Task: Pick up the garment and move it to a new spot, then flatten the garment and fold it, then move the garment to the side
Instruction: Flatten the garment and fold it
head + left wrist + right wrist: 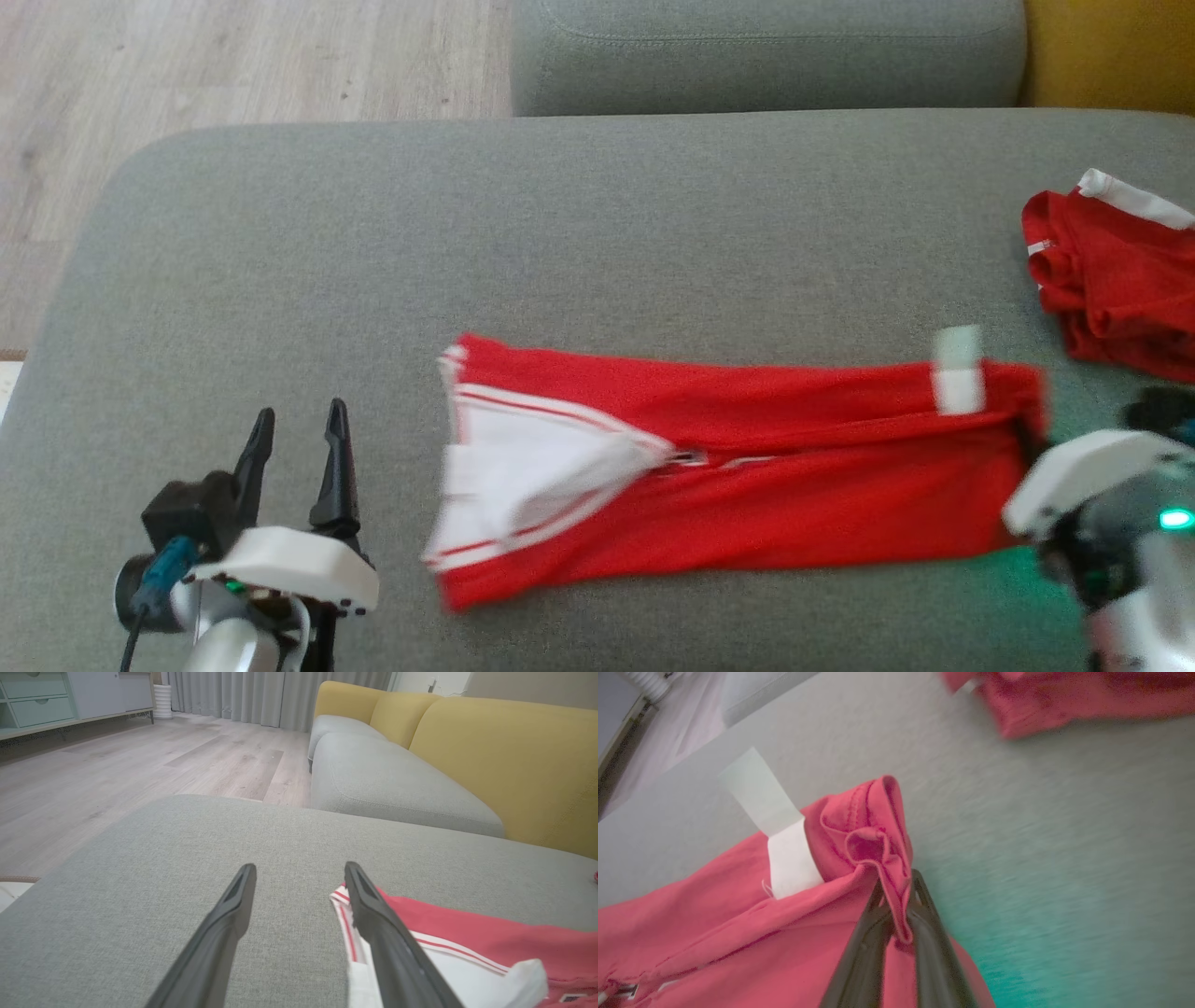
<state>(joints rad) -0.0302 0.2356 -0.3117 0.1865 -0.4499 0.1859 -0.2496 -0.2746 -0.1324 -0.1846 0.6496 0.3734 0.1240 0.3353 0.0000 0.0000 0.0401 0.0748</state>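
Observation:
The garment (747,467) is red with white trim and lies stretched out lengthwise on the grey cushion (560,233). Its white-striped end points left, and a white label (957,369) sits near its right end. My right gripper (897,884) is shut on a bunched fold of the garment's (738,933) red hem at that right end. In the head view, the right gripper (1034,446) sits at the garment's right edge under its pale wrist housing. My left gripper (299,413) stands open just left of the garment's white end, touching nothing. From the left wrist, the left gripper (300,868) has cloth (490,942) beside its right finger.
A second red garment (1111,280) lies crumpled at the cushion's far right edge. Behind the cushion stands a grey sofa seat (766,56) with a yellow backrest (504,760). Wooden floor (187,65) lies beyond the cushion's left and far-left edges.

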